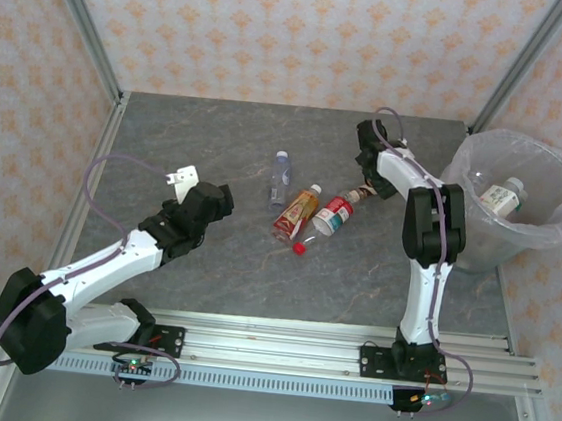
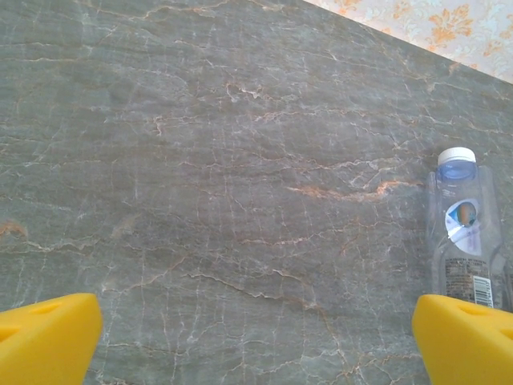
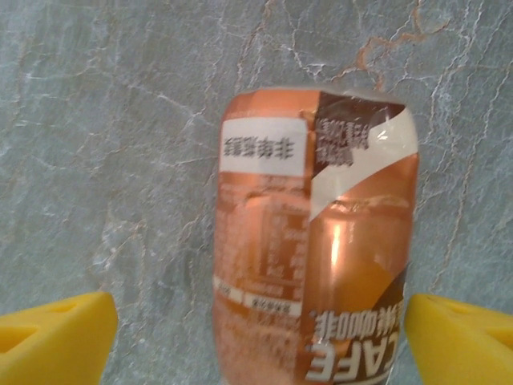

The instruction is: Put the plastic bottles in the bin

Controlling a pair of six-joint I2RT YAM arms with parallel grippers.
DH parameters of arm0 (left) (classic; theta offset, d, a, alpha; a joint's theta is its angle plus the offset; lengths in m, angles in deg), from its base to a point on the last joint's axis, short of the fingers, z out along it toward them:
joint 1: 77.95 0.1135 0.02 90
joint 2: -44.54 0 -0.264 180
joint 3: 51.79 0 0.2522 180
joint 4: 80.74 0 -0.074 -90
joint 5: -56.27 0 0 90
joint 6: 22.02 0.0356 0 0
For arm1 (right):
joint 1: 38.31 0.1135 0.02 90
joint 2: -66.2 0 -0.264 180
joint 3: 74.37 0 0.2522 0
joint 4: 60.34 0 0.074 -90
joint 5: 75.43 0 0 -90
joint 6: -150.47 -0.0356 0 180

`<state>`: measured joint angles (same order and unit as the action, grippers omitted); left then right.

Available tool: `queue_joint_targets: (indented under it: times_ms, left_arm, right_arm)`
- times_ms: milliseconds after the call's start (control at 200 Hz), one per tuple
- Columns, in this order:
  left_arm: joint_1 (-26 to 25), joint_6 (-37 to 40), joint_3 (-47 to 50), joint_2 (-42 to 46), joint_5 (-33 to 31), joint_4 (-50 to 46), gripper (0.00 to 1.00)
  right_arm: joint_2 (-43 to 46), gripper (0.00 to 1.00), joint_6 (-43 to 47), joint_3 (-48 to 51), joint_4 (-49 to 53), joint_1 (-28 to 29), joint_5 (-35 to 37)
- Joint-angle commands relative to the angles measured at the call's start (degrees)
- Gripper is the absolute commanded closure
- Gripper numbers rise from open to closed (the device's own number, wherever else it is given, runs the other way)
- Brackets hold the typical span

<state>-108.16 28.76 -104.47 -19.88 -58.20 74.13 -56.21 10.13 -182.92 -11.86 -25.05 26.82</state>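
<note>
The small brown-labelled plastic bottle [image 3: 321, 241] lies on its side on the grey marbled table [image 3: 120, 160], between the wide-spread yellow fingers of the right gripper [image 3: 258, 329], not yet pinched. The left gripper [image 2: 256, 329] gapes wide, holding nothing. The bottle looks light, thin-walled and slick, apt to roll or dent, so a gentle squeeze across the labelled mid-body seems best.

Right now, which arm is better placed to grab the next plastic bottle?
Right: the brown-labelled plastic bottle lies between the right gripper's open fingers; the left gripper hovers over bare grey table.
</note>
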Motion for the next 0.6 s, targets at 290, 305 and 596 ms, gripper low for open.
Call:
queue_joint_targets:
  times_ms: [290, 305, 596]
  left_arm:
    - [0.77, -1.16, 0.96, 0.09, -1.76, -0.51, 0.0]
    - [0.77, -1.2, 0.95, 0.14, -1.74, -0.49, 0.0]
    - [0.98, -1.02, 0.87, 0.27, -1.57, -0.51, 0.0]
  right_arm:
    - [-5.69, 0.22, 1.71, -2.57, 2.06, -0.69, 3.93]
    - [-5.65, 0.23, 1.62, -2.4, 1.94, -0.71, 4.19]
    - [-0.75, 0.36, 3.99, 4.87, -5.78, -0.74, 6.74]
